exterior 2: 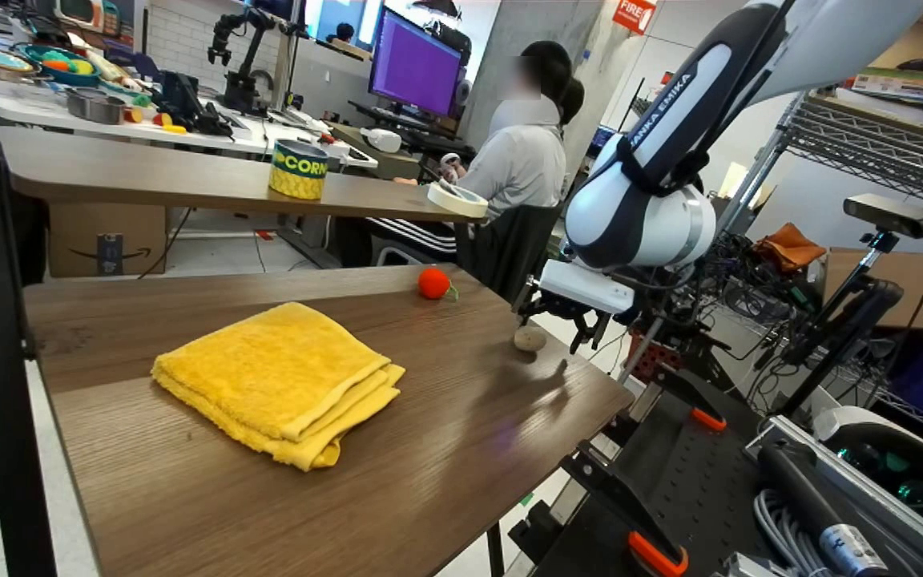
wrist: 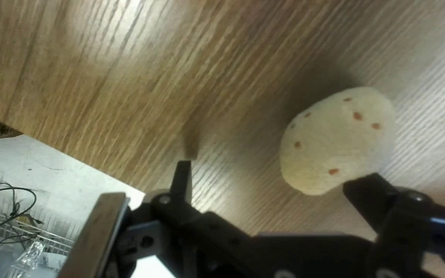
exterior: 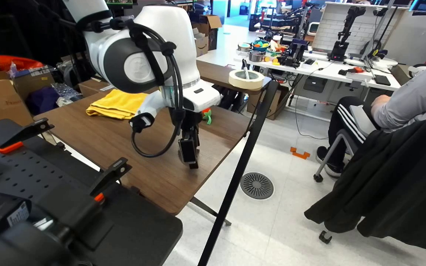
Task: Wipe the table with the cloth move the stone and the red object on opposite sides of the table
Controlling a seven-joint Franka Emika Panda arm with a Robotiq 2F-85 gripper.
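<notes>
The gripper (wrist: pixel 272 173) was spread wide and held nothing, and the spotted, potato-like stone (wrist: pixel 336 141) on the tabletop (wrist: pixel 110 100) by one fingertip (wrist: pixel 367 195) looked light and squishy, best pinched around its middle

The yellow cloth (exterior 2: pixel 277 377) lies folded on the table (exterior 2: pixel 429 481); red object (exterior 2: pixel 433 283) apart; stone (exterior 2: pixel 530 339) near gripper (exterior 2: pixel 553 333).

In an exterior view you have a can (exterior 2: pixel 299 180) lettered CORN on the raised shelf (exterior 2: pixel 165 175), a roll of tape (exterior 2: pixel 461 206) at its end — and, well behind, a purple-screened monitor (exterior 2: pixel 416 64). On the floor (exterior: pixel 283 216), in an exterior view, you'll spot a round drain grate (exterior: pixel 256 185).
</notes>
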